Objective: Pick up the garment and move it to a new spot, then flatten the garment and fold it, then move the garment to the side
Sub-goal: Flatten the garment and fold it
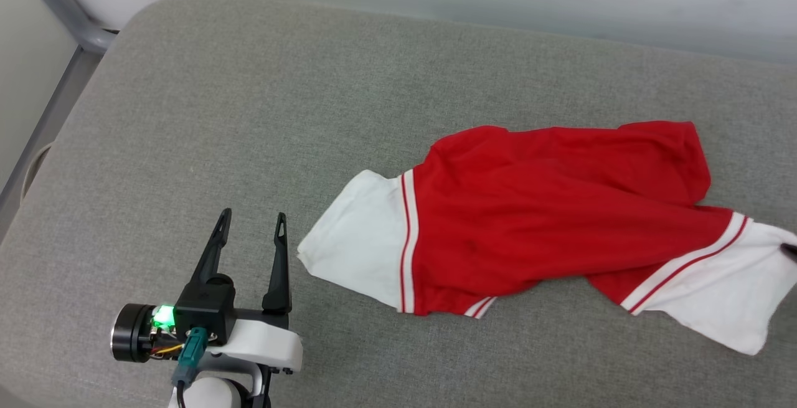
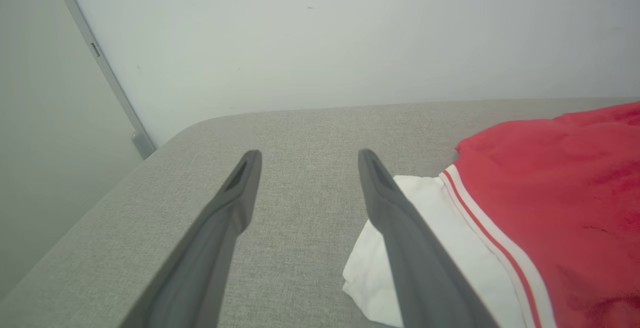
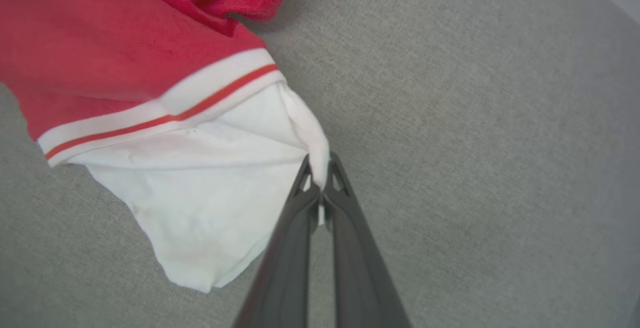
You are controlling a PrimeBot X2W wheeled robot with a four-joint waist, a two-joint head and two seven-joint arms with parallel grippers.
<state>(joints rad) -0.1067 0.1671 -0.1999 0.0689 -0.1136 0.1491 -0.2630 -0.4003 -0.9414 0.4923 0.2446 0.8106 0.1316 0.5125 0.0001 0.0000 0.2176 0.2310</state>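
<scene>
Red jersey T-shirt with white sleeves (image 1: 529,221) lies crumpled centre-right on the grey fabric pad (image 1: 249,115). Right gripper (image 3: 320,180) is pinched on a sleeve edge, left gripper (image 1: 253,216) is spread, lower left. Thin bite, so I'd lift slowly.

Head view looks down on the garment (image 1: 548,221); wrist views see it close.

No legible text, number, label or brand mark in any view. The garment (image 1: 548,208) presents plain red cloth and white sleeves with red-striped trim, bearing no readable characters.
</scene>
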